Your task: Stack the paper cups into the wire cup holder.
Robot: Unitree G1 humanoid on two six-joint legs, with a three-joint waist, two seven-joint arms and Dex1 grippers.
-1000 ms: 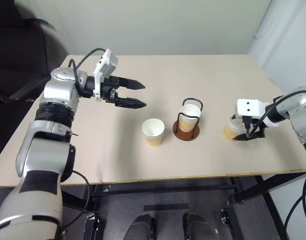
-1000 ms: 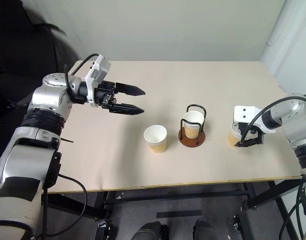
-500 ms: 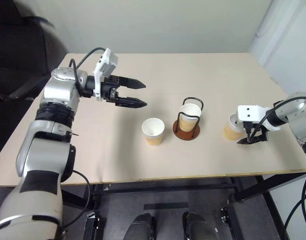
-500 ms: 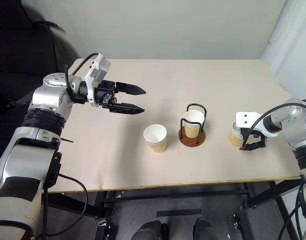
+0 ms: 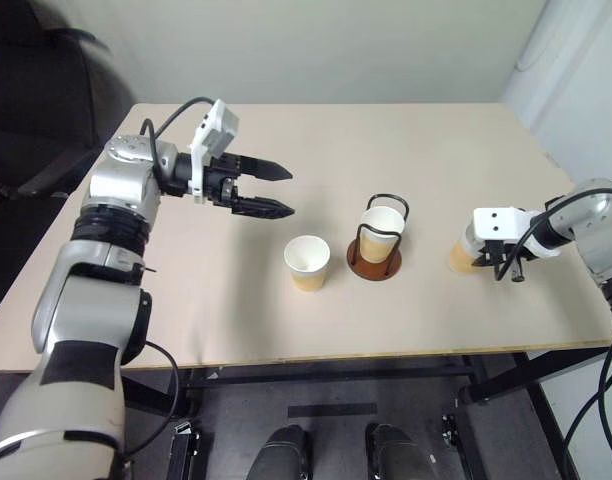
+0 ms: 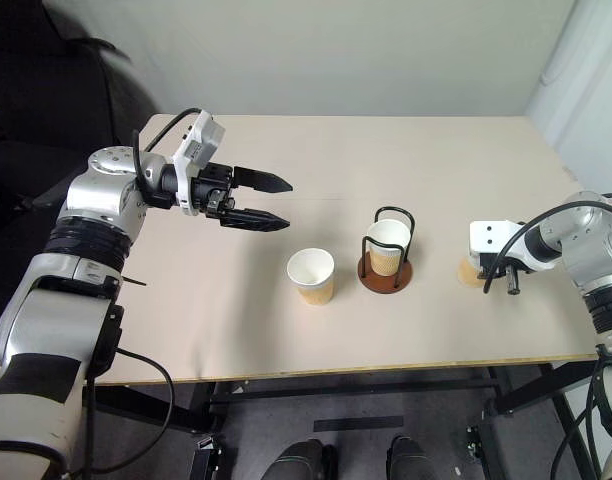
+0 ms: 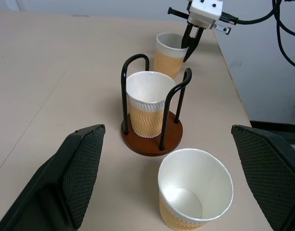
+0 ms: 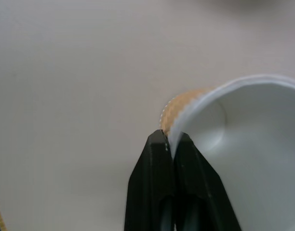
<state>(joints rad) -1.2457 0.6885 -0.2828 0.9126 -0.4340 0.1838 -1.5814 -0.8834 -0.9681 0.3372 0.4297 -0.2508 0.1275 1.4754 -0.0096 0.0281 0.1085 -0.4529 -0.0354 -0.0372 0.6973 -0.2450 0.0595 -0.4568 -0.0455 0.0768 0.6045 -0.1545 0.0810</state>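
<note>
— Tan worktop (image 5: 386, 140), three cups. Where does each one stand?
— One cup (image 5: 380, 233) sits inside the holder (image 5: 374, 262), just right of the frame's centre. A second cup (image 5: 307, 263) stands loose on the worktop just left of the holder, mouth up. The third cup (image 5: 465, 252) is at the right side of the frame.
— And the right gripper (image 8: 170, 144)?
— Clenched on the third cup's wall: one finger inside the rim, one outside, pinching the paper between them.
— The left gripper (image 5: 276, 190)?
— Spread wide and holding nothing, in the upper left of the frame, above the worktop, fingers pointing toward the centre.
</note>
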